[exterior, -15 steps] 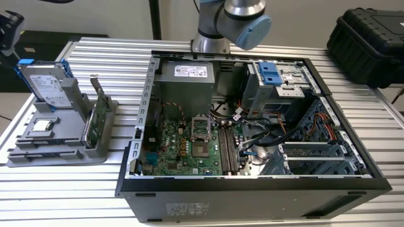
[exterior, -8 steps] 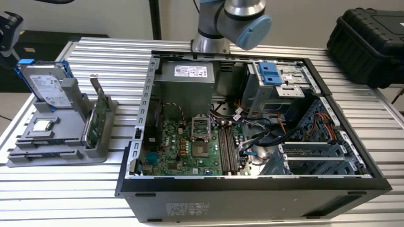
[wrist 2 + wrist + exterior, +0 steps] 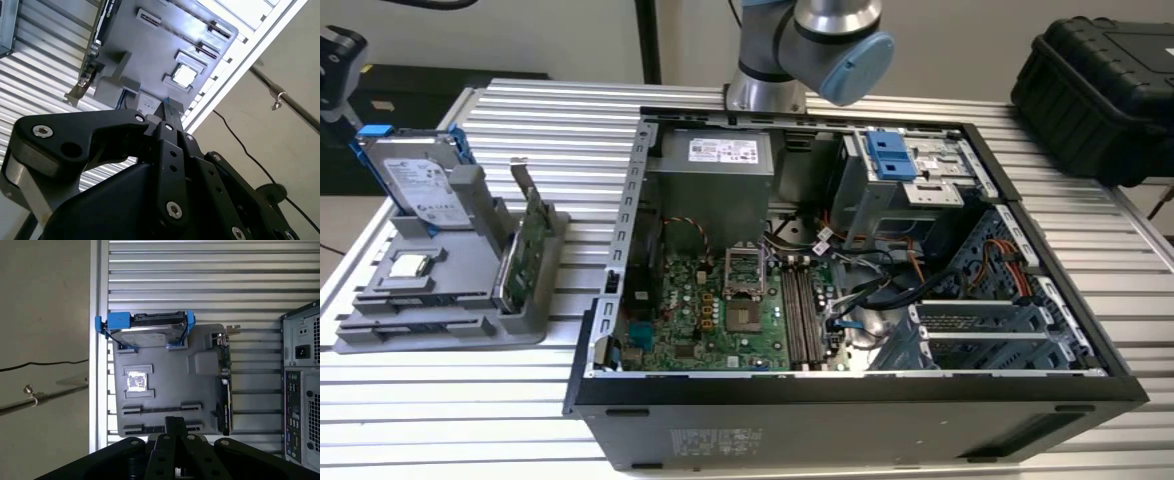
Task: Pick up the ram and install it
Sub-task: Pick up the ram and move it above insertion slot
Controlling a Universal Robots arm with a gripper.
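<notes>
Above the grey holder tray (image 3: pixel 165 352), well clear of it, the gripper (image 3: pixel 176 432) hung with its tip pointing down at the tray. Its fingers (image 3: pixel 170 150) were drawn together. Between them, in the second wrist view, a narrow dark blue-black piece stuck out past the tips. We took it for the ram (image 3: pixel 169 111), seen end on and clamped in the grip. We could not make out how much of it lay hidden behind the fingers.

On the tray a silver hard drive (image 3: pixel 147 332) in a blue frame stood at one end. A green circuit card (image 3: pixel 225 390) with a metal bracket stood on edge along one side. A square processor chip (image 3: pixel 135 380) lay flat in a recess near the middle. Two long narrow slots (image 3: pixel 162 409) ran across the tray just beyond the fingertips in the first wrist view.

In the exterior view the tray sat on the slatted aluminium tabletop (image 3: pixel 520 110), at the exterior view's left. Just beside it lay an open computer case (image 3: pixel 854 400) on its side. The motherboard (image 3: pixel 707 310) faced up inside the case, with its long memory slots (image 3: pixel 803 310) next to the processor socket. We could not tell whether anything stood in them. The robot arm (image 3: pixel 807 40) rose behind the case, and a black hard case (image 3: pixel 1101 85) stood at the exterior view's far right.
</notes>
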